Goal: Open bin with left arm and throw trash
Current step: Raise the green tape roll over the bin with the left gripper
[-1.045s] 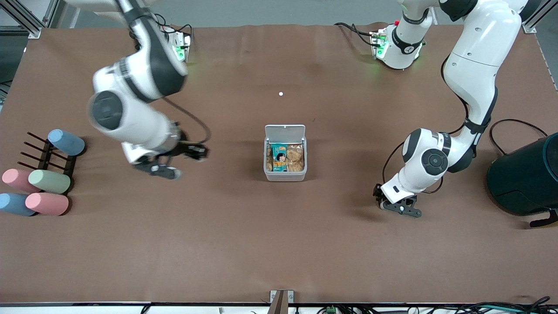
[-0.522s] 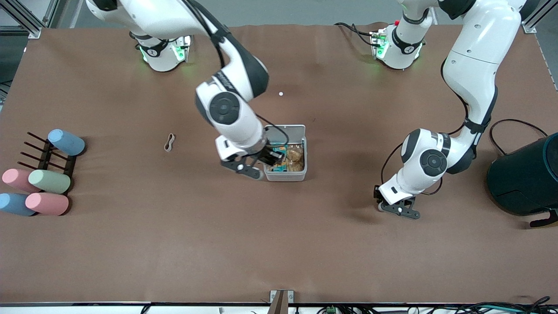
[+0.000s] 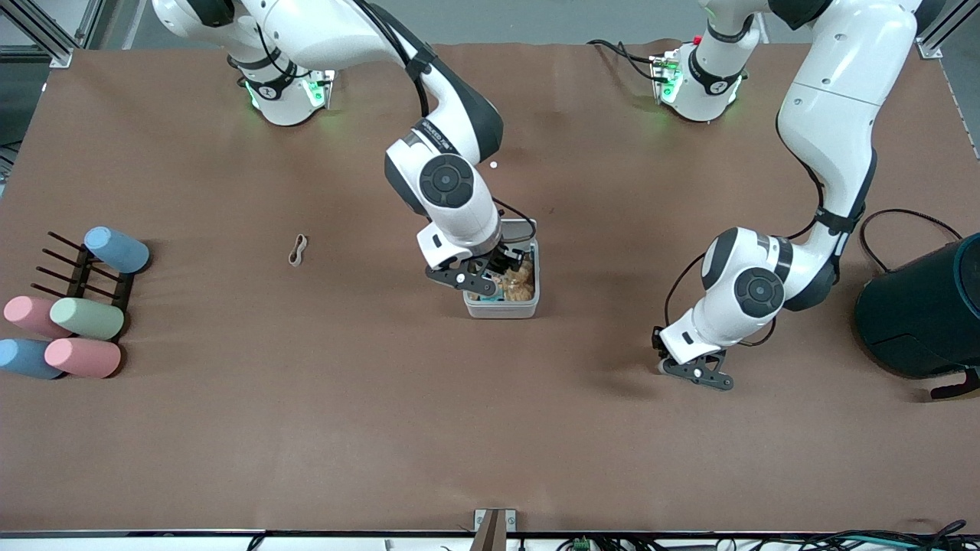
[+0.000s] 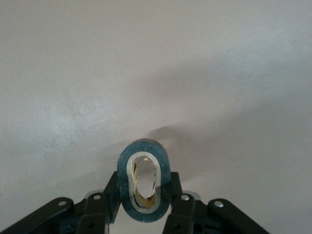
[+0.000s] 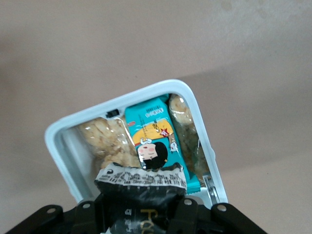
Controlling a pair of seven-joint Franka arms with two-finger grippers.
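Note:
The white bin [image 3: 501, 309] stands open mid-table with snack packs inside; it is partly hidden by the right arm. My right gripper [image 3: 484, 282] hangs over the bin, shut on the black printed snack packet [image 5: 141, 187]. The right wrist view shows the bin's rim [image 5: 54, 141] and a teal snack pack [image 5: 153, 141] inside, beneath my right gripper [image 5: 144, 207]. My left gripper [image 3: 693, 373] is low over the bare mat toward the left arm's end, shut on the dark tape ring [image 4: 144, 146]; my left gripper [image 4: 145, 197] squeezes it oval. The beige rubber band [image 3: 297, 249] lies on the mat toward the right arm's end.
A large dark teal cylinder [image 3: 930, 306] stands at the left arm's end. Several pastel cylinders [image 3: 84, 317] lie around a dark rack [image 3: 76, 268] at the right arm's end. A tiny white dot [image 3: 493, 164] lies farther from the camera than the bin.
My right arm swung from near the rubber band to over the open bin, carrying the black packet. The rubber band came into view. My left gripper drifted slightly nearer the camera.

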